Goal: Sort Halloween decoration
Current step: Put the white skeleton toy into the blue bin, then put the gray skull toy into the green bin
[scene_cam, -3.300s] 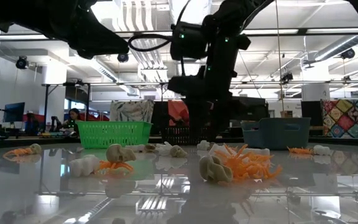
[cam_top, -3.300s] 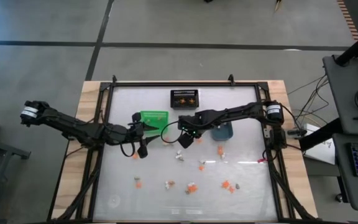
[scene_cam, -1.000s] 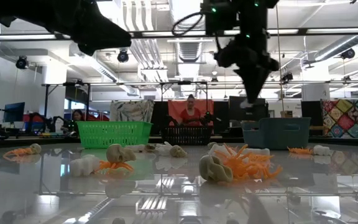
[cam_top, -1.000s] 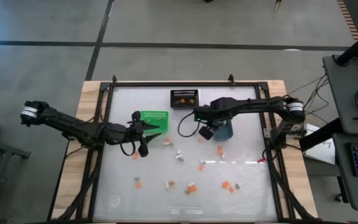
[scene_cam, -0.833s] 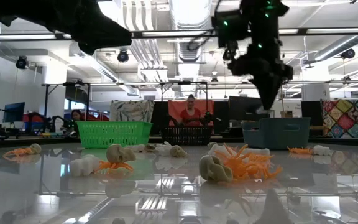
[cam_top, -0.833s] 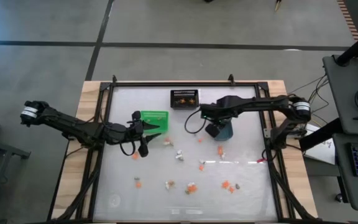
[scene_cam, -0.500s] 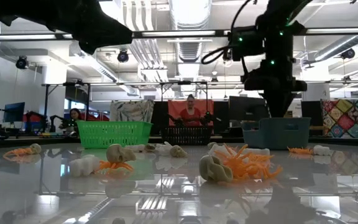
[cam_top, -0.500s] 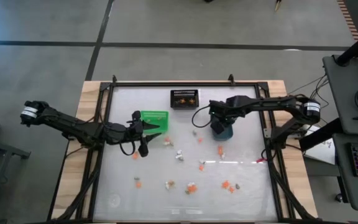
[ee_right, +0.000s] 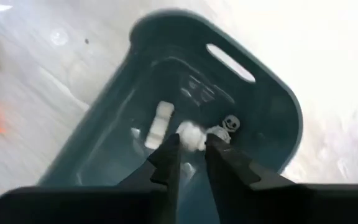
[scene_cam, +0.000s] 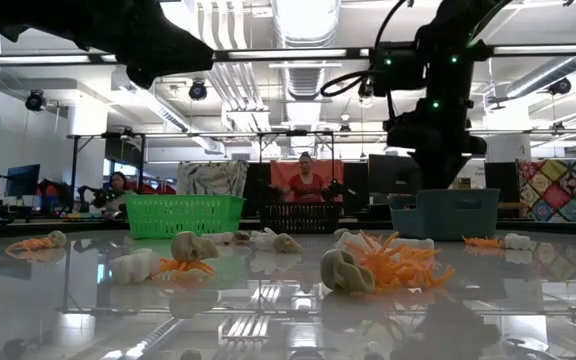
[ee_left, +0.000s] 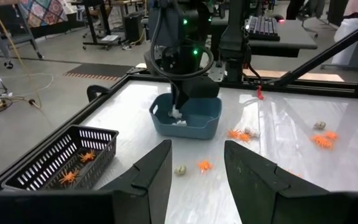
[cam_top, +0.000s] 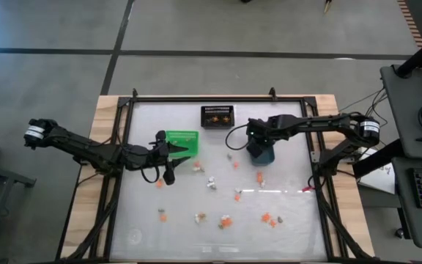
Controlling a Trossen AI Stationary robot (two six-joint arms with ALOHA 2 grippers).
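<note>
The Halloween decoration trinkets (cam_top: pixel 226 221), orange, white and tan, lie scattered over the table's near half, shown close in the low view (scene_cam: pixel 388 262). My right gripper (ee_right: pixel 191 152) points down into the blue-grey bin (cam_top: pixel 266 156), its fingers a narrow gap apart. A white skeleton trinket (ee_right: pixel 194 134) shows just past the fingertips, with another white piece (ee_right: pixel 157 124) on the bin floor. My left gripper (ee_left: pixel 197 162) hovers open, with nothing between its fingers, by the green bin (cam_top: pixel 182 138). My right gripper comes from above, pointing down into the blue-grey bin. Whether its fingertips (ee_right: pixel 169 146) touch the white skeleton trinket's body (ee_right: pixel 190 132) I cannot tell; the trinket's head (ee_right: pixel 230 121) is over the bin floor.
A black mesh bin (cam_top: pixel 217 116) holding orange trinkets stands at the table's far middle. The green bin sits left of centre. A dark frame (cam_top: pixel 127 110) runs around the tabletop. People sit in the room beyond the table (scene_cam: pixel 303 180).
My right gripper has travelled toward the table's right edge until it is over the blue-grey bin, tipped to point straight down, and now has its fingers inside the bin. My left arm has kept still.
</note>
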